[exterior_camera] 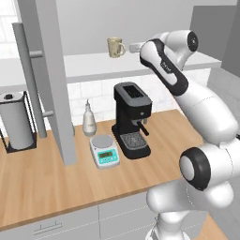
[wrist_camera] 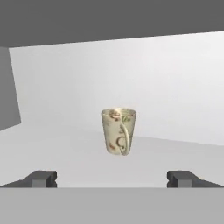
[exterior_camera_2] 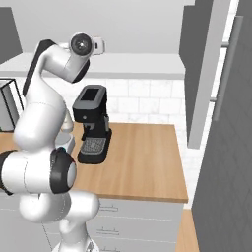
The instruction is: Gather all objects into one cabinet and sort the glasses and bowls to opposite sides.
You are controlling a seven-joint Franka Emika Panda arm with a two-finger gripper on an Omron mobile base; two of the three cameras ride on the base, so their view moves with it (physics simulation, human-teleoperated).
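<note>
A small beige handled mug (exterior_camera: 116,47) with a printed pattern stands upright on the pale shelf (exterior_camera: 89,65) of the open grey cabinet. In the hand view the mug (wrist_camera: 119,130) is straight ahead, its handle turned toward the camera. My gripper (wrist_camera: 113,179) is open, level with the shelf and a short way off the mug, with nothing between its fingertips (wrist_camera: 41,178). From the left base view the hand (exterior_camera: 135,47) sits just right of the mug. The cabinet door (exterior_camera: 54,79) hangs open with its long bar handle (exterior_camera: 28,79). The glasses and bowls are out of view.
On the wooden counter (exterior_camera: 56,178) below stand a black coffee machine (exterior_camera: 132,119), a small scale (exterior_camera: 104,151), a soap bottle (exterior_camera: 89,119) and a paper towel roll (exterior_camera: 16,122). Another grey door (exterior_camera_2: 202,74) with a bar handle (exterior_camera_2: 224,64) hangs at the right.
</note>
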